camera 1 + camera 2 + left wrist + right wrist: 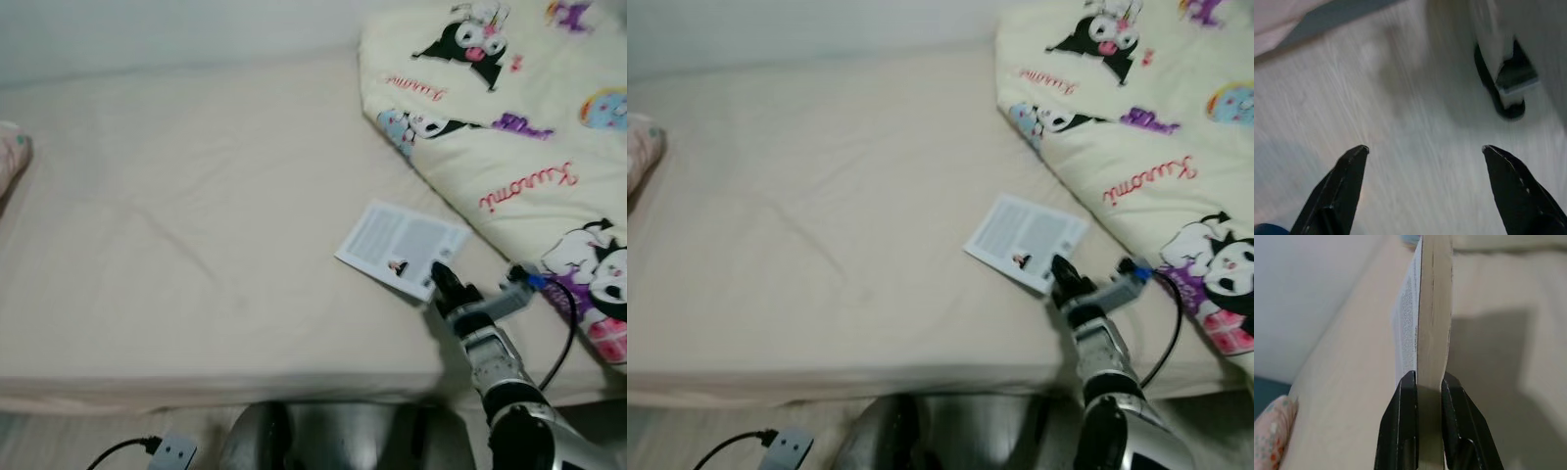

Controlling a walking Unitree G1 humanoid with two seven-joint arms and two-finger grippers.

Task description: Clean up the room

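Right gripper (443,277) fingers clamped on booklet (397,245) at bed (196,245) edge, beside quilt (509,117); removal from bed pending. Left gripper (1422,156) fingers apart, idle over floor

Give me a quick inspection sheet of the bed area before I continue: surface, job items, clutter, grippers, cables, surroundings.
Surface: bed with a beige sheet, mildly creased.
Job's things: thin white book, printed back cover up, near the bed's front edge, pinched at one corner.
Clutter: cartoon-print comforter bunched on the right; pink pillow at the left edge.
Grippers: right gripper shut on the book's edge; left gripper open, hanging over the floor.
Cables: black cable looping along the right arm; left arm's camera mount with a black cord above the floor.
Surroundings: pale wall behind the bed.
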